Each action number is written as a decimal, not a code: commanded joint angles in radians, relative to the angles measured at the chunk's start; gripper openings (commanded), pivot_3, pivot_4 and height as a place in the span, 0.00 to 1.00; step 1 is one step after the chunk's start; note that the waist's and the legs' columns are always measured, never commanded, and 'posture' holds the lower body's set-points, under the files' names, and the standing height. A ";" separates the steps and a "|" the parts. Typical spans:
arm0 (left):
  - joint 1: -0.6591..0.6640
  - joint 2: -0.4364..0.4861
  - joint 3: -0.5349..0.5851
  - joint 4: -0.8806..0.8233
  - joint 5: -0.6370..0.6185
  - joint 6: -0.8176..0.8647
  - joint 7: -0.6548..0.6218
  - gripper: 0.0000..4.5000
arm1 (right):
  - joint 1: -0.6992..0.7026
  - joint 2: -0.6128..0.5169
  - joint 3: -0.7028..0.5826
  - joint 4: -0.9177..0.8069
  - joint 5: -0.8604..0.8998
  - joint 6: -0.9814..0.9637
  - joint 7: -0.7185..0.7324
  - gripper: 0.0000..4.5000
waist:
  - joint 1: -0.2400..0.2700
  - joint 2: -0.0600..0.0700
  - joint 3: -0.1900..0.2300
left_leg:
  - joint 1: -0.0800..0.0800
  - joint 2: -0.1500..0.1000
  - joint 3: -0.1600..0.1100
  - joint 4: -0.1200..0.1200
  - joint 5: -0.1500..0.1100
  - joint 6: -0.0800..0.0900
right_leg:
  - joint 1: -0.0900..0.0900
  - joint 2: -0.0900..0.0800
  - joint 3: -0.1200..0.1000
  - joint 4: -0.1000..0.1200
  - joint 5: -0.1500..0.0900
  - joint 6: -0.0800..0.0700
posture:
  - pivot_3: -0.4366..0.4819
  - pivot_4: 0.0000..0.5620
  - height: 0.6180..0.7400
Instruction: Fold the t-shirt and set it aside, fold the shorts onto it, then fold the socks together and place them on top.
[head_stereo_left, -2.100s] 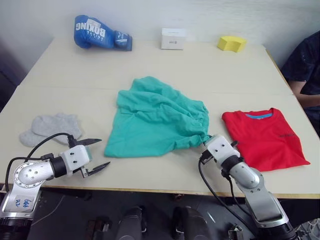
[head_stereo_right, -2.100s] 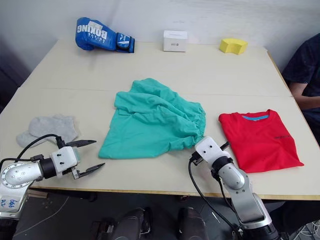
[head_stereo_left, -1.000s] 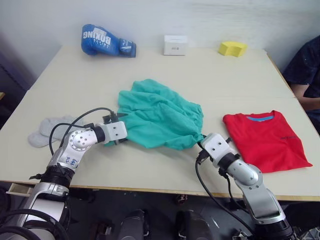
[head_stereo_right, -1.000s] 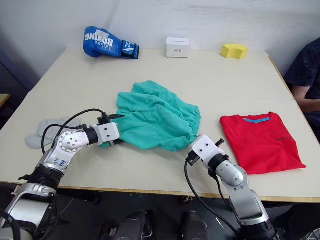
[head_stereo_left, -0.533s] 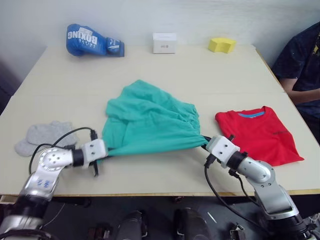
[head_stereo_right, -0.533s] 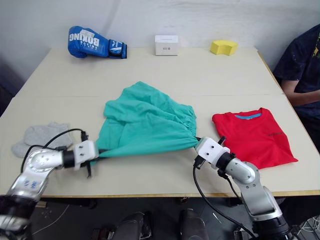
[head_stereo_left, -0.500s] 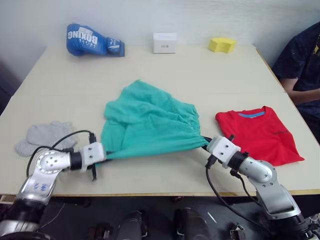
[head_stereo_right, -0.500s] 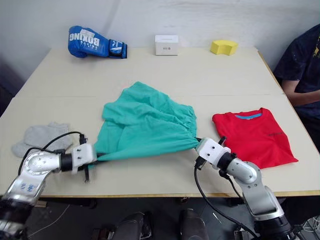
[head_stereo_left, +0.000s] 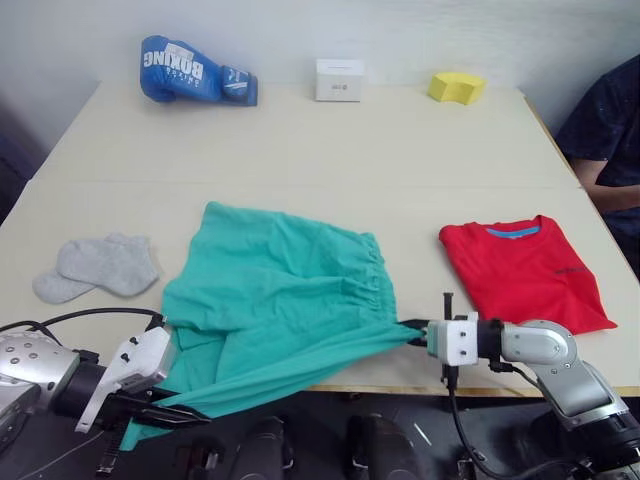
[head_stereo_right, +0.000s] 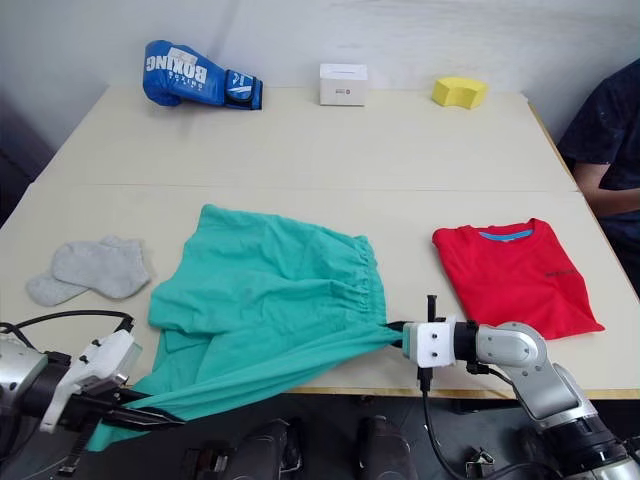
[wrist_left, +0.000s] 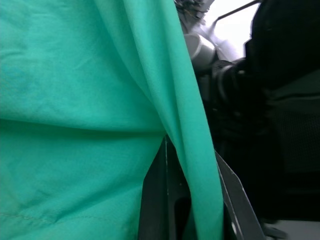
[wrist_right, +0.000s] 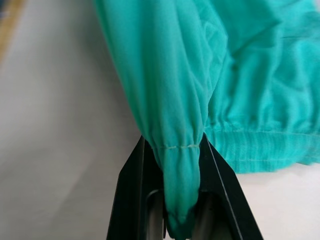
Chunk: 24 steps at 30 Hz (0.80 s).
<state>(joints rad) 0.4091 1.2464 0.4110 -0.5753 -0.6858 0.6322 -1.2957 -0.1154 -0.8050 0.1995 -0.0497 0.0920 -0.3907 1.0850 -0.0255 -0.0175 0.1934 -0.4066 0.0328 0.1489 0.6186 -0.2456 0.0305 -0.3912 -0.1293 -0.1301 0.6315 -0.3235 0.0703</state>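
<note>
So I've got the table (head_stereo_left: 300, 150) in front of me and the biggest thing on it is the shorts (head_stereo_left: 280, 290), spread out between my two grippers with the near edge dragged off the front of the table. Left gripper (head_stereo_left: 175, 418) is out past the table edge, clenched on a bottom corner of the fabric; on the left wrist cam the teal cloth runs right down between the black fingers (wrist_left: 155, 200). Right gripper (head_stereo_left: 412, 333) is pinched onto the waistband end at the front edge, and the right wrist cam shows a bunched bit of cloth squeezed between the fingers (wrist_right: 127, 200). The stretch of fabric between the two grips looks pulled taut.

The shirt (head_stereo_left: 525, 272) sits folded flat just beyond and to the outside of the right gripper, not touching the shorts. The socks (head_stereo_left: 100, 265) lie together well beyond the left gripper, near the shorts' far-left side but apart from them.

Way past everything, along the far edge: a glove (head_stereo_left: 195, 72), a white box (head_stereo_left: 339, 79) and a sponge (head_stereo_left: 456, 87).
</note>
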 joint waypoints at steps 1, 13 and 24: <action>-0.033 0.036 0.033 0.028 0.017 0.046 -0.016 0.00 | 0.037 -0.056 0.000 -0.034 0.061 0.066 0.084 0.00 | 0.000 0.000 0.001 | 0.000 0.000 0.000 0.000 0.000 0.000 | 0.000 0.000 0.000 0.000 0.000 0.000 | 0.48 0.27 1.00; -0.904 -0.113 -0.351 0.545 0.350 -0.283 0.181 0.00 | -0.218 -0.068 -0.165 -0.088 0.260 0.394 0.002 0.00 | 0.004 0.006 0.010 | 0.001 0.000 0.000 0.000 0.001 0.000 | 0.001 0.001 0.000 -0.003 0.004 -0.002 | 0.48 0.27 1.00; -1.526 -0.401 -0.269 1.143 0.707 -1.279 0.914 0.00 | -0.683 0.100 -0.319 0.254 -0.165 -0.069 -0.673 0.00 | 0.005 -0.003 0.015 | -0.035 -0.003 0.007 0.007 0.017 0.008 | -0.035 0.004 -0.011 0.007 0.021 0.000 | 0.48 0.27 1.00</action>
<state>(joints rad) -1.1302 0.7961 0.0561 0.5589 0.0222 -0.6069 -0.4311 -0.8413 -0.6936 -0.0573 0.1966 -0.0527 -0.4473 0.4576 -0.0209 -0.0207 0.2080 -0.4414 0.0290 0.1563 0.6256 -0.2301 0.0408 -0.4268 -0.1260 -0.1443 0.6408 -0.3030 0.0718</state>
